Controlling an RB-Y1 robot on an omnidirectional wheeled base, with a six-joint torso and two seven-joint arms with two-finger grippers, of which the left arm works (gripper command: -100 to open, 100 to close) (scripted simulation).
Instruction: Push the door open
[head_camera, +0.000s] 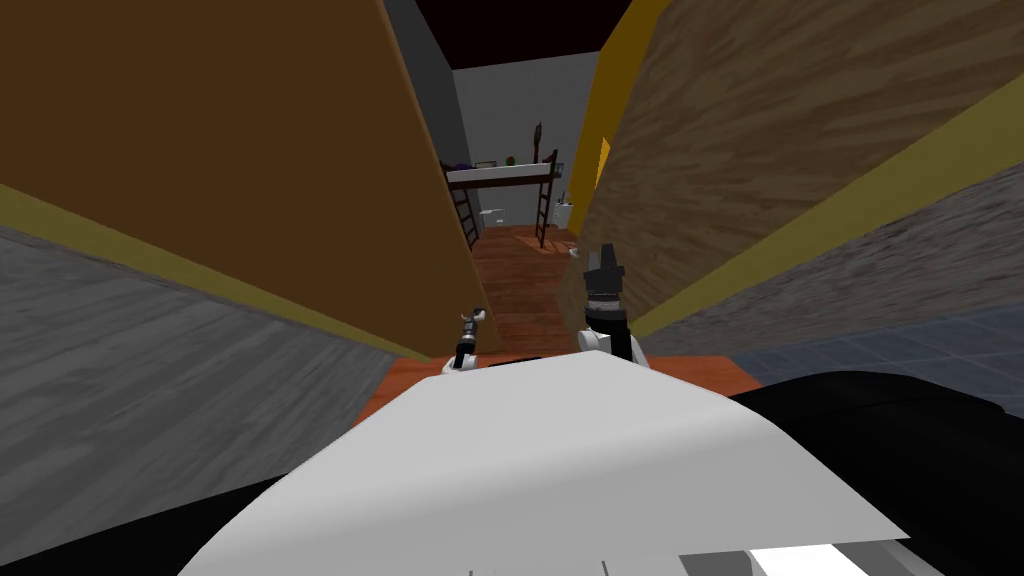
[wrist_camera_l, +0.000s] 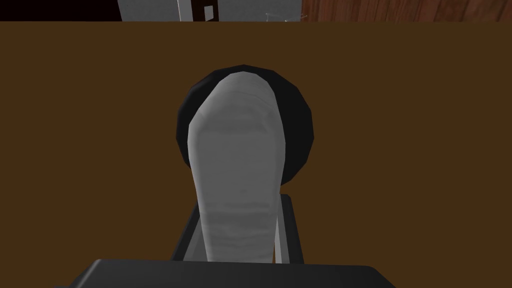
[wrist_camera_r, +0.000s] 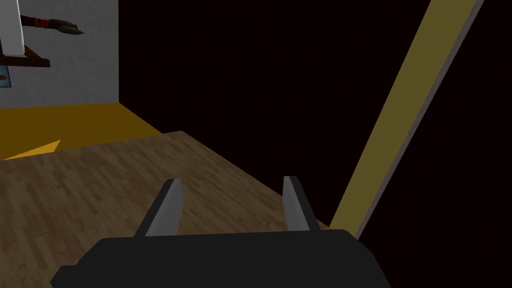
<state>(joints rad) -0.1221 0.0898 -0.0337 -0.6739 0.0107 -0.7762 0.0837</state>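
Door (head_camera: 250, 150) ajar on our left, left hand (head_camera: 475, 320) at its grey handle (wrist_camera_l: 237, 150) (can't tell if clamped), right hand (wrist_camera_r: 232, 181) apart; we risk slipping off the handle or scraping the wood-grain wall (head_camera: 750, 150).

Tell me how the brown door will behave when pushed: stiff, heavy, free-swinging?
The door looks a flat, rigid slab, so it should probably swing as one piece, not flex. It stands ajar, floor showing past its edge, so it likely turns freely. The left end effector grips the grey handle near that edge, so modest force should do.
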